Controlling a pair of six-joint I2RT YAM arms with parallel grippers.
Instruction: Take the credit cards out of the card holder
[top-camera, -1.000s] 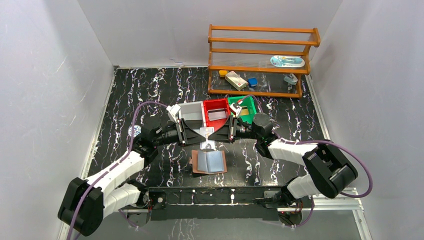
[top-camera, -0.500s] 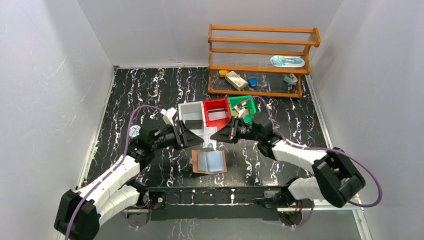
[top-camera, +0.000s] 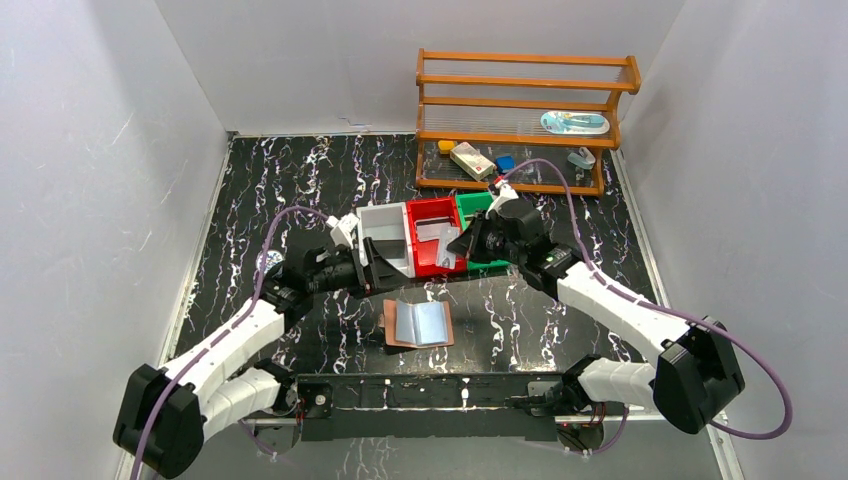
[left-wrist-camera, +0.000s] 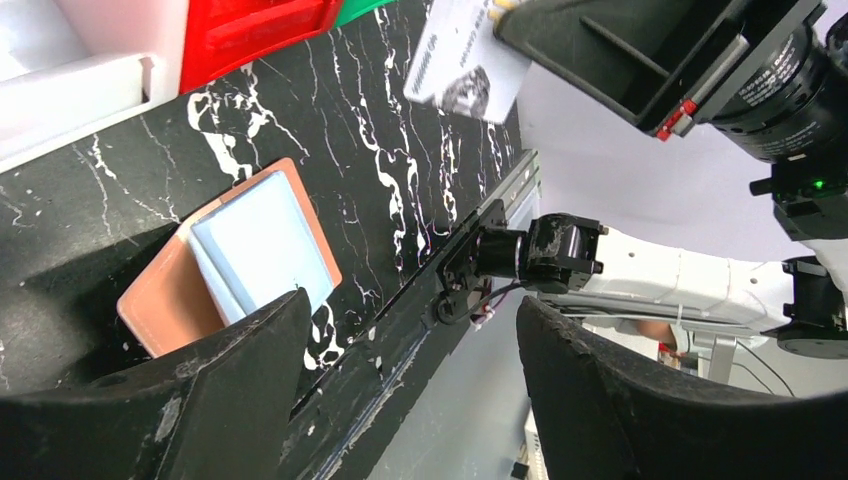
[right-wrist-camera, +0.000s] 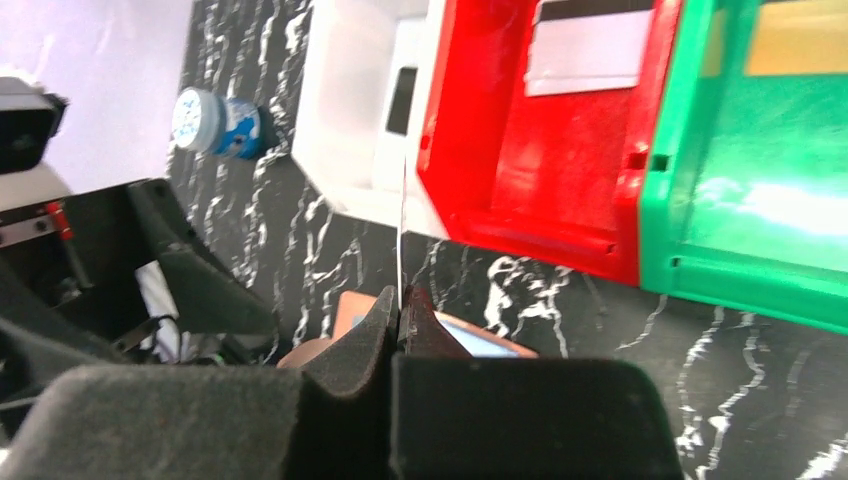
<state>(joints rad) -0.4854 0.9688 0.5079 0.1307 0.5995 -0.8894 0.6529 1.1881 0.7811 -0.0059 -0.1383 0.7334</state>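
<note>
The card holder (top-camera: 418, 325) lies open on the black marbled table, tan leather with pale blue lining (left-wrist-camera: 262, 245) up. My right gripper (top-camera: 465, 243) is shut on one pale credit card (left-wrist-camera: 465, 60), held on edge above the front of the red bin (top-camera: 432, 240). In the right wrist view that card is a thin line (right-wrist-camera: 402, 225) rising from the pinched right gripper (right-wrist-camera: 402, 300). My left gripper (top-camera: 378, 266) hovers just in front of the white bin, open and empty (left-wrist-camera: 412, 310). Another pale card (right-wrist-camera: 590, 50) lies inside the red bin.
A white bin (top-camera: 385, 228) and a green bin (top-camera: 490, 215) flank the red one. A wooden shelf (top-camera: 520, 120) with small items stands at the back right. A small blue and white container (top-camera: 268, 262) sits by the left arm.
My left gripper opened, let go of the card and stayed about where it was. My right gripper kept the card and carried it back and right to the red bin.
</note>
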